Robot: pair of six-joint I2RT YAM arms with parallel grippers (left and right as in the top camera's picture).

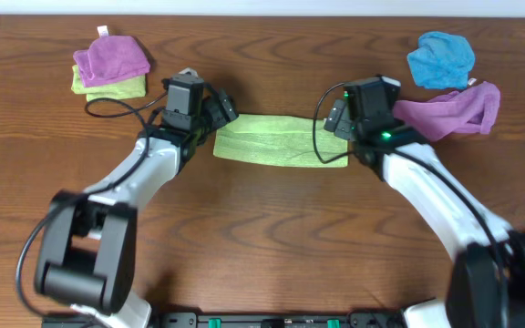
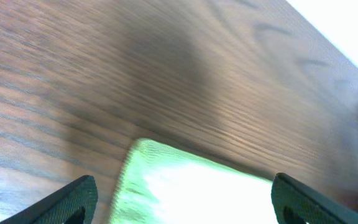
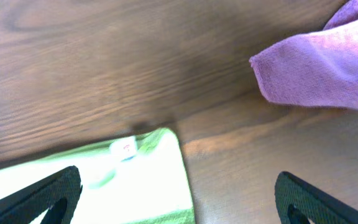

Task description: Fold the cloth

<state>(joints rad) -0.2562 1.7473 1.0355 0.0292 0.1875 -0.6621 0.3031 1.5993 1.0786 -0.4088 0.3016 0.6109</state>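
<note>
Overhead view, with both wrist views. I am looking down on a brown wood-grain desk [image 1: 262,237] with a smooth, streaked surface.

The cloth [image 1: 281,139] is lying flat as a long, narrow lime-green band at the middle of the desk, somewhat toward the far edge, with its long sides running parallel to that edge. Its pile is reading as soft and finely looped. The near long side is running slightly uneven, and the corners are showing rounded in the left wrist view [image 2: 185,186]. In the right wrist view [image 3: 104,180] a small white tag [image 3: 124,148] is sitting at the cloth's far edge, close to its right-end corner.

The left hand [image 1: 219,113] is hovering at the cloth's left end. Its two dark fingers [image 2: 79,196] are standing wide apart, with the cloth's end below and between them, and they are gripping nothing. The right hand [image 1: 337,118] is hovering at the cloth's right end. Its fingers [image 3: 48,193] are likewise spread wide and holding nothing.

Toward the far-left corner, a crumpled purple cloth [image 1: 112,57] is resting on top of a flat lime-green pad [image 1: 108,87]. Toward the far-right corner, a bunched blue cloth [image 1: 440,59] is lying just beyond a second purple towel [image 1: 449,111]. That towel is draping in soft folds near the right hand, apart from the task cloth, with bare wood between them [image 3: 328,62].
</note>
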